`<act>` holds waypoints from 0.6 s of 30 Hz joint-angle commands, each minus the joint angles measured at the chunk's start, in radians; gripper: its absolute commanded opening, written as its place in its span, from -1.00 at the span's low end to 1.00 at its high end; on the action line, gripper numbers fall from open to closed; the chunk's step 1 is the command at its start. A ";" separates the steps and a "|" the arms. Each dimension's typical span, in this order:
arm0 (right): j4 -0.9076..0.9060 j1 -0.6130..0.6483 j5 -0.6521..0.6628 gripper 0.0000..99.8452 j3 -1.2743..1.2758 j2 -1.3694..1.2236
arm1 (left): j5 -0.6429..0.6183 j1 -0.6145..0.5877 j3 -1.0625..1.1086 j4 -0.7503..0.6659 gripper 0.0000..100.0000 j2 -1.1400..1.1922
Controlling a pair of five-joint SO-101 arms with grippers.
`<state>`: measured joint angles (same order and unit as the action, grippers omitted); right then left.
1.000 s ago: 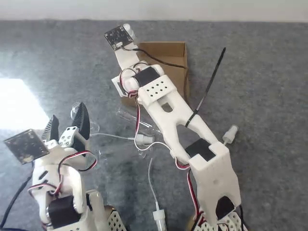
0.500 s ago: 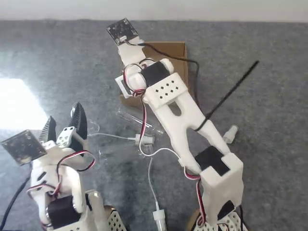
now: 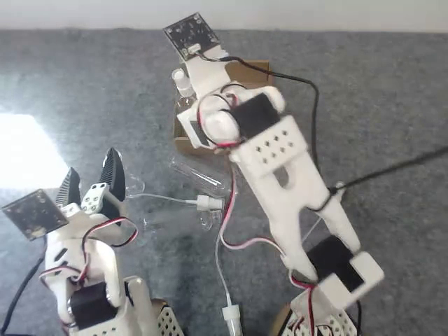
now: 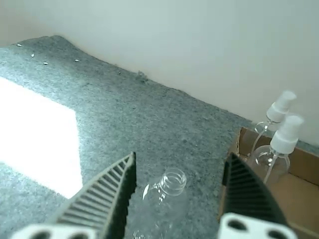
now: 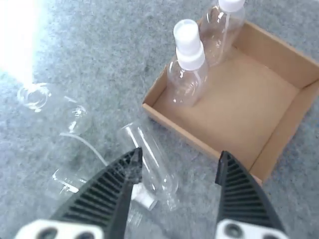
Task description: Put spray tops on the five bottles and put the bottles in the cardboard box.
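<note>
Two capped bottles [image 5: 188,69] stand in cardboard box [image 5: 239,99]. Right gripper [image 5: 179,154] spread, lying bottle [image 5: 152,159] beside one finger. Left gripper [image 4: 181,158] spread, uncapped bottle [image 4: 167,188] just beyond, between its fingers.

Cardboard box [image 3: 183,145] near the table's far edge, mostly covered by the right arm [image 3: 280,161]; inside it, one spray head [image 3: 180,75] exposed. Farther boxed bottle [image 5: 224,20] cropped at the cap. Uncapped bottle [image 4: 167,186] cropped below the shoulder. Loose spray top [image 3: 231,318] at the table's near edge, cut off partway. Outlines of the clear bottles [image 3: 196,171] lying mid-table indistinct.
</note>
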<state>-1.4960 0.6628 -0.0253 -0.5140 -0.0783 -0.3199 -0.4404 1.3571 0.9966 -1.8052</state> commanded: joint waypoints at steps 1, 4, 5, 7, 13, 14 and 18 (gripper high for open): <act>-0.120 0.022 -0.011 -0.59 -0.046 0.153 | -0.009 -0.005 -0.008 -0.048 -0.47 -0.014; -0.216 0.048 -0.011 -0.59 -0.046 0.182 | -0.009 -0.005 -0.013 -0.052 -0.47 -0.014; -0.245 0.062 -0.011 -0.59 -0.046 0.189 | -0.008 -0.006 -0.015 -0.052 -0.47 -0.014; -0.292 0.082 -0.011 -0.59 -0.044 0.203 | -0.006 -0.037 -0.027 -0.052 -0.47 -0.014; -0.295 0.113 -0.006 -0.59 0.037 0.260 | -0.005 -0.192 -0.087 -0.052 -0.46 -0.014; -0.294 0.114 -0.005 -0.59 0.058 0.274 | 0.002 -0.219 -0.088 -0.052 -0.46 -0.014; -0.291 0.117 -0.003 -0.59 0.138 0.332 | 0.095 -0.284 -0.079 -0.044 -0.46 -0.014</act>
<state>-1.7538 0.7672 -0.0253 -0.4173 0.1519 -0.2739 -0.6859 1.3249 0.9674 -1.8052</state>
